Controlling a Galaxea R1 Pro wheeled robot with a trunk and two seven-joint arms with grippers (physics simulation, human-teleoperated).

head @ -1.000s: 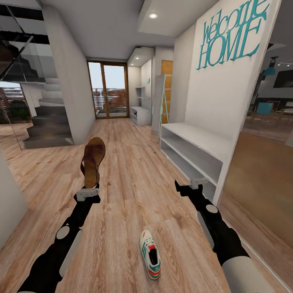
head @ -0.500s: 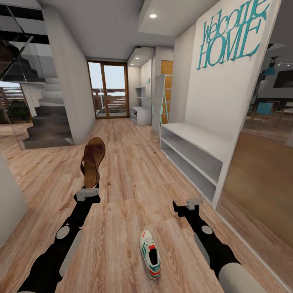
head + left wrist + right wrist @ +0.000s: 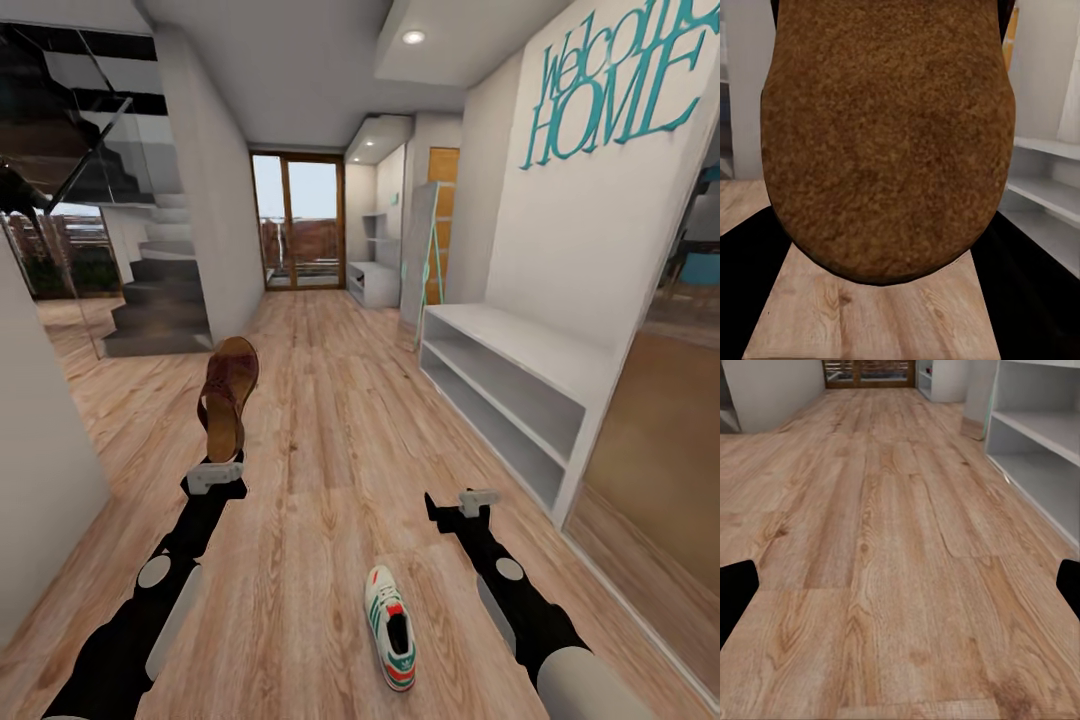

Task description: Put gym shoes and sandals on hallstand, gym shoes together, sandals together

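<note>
My left gripper (image 3: 222,462) is shut on the heel end of a dark brown sandal (image 3: 229,392), held upright above the corridor floor (image 3: 330,420). In the left wrist view the sandal's rough brown sole (image 3: 889,135) sits close to the camera between the black fingers (image 3: 742,292). One white gym shoe (image 3: 393,640) with green stripes and red patches lies on the floor between my arms, nearer the right one. My right gripper (image 3: 475,497) hangs open and empty over bare planks (image 3: 900,585). The hallstand (image 3: 374,283), with wall shelves above it, stands far down the corridor.
A plain low white two-tier rack (image 3: 505,385) runs along the right wall under the "Welcome HOME" lettering. A leaning mirror (image 3: 420,262) stands beyond it. Stairs (image 3: 160,300) rise at the left, a white wall (image 3: 45,440) is close on the left, and a glass door (image 3: 295,222) ends the corridor.
The whole view has shifted, so the rack and gym shoe sit further right in the picture. My right arm dropped lower and back a second ago. The sandal stays held.
</note>
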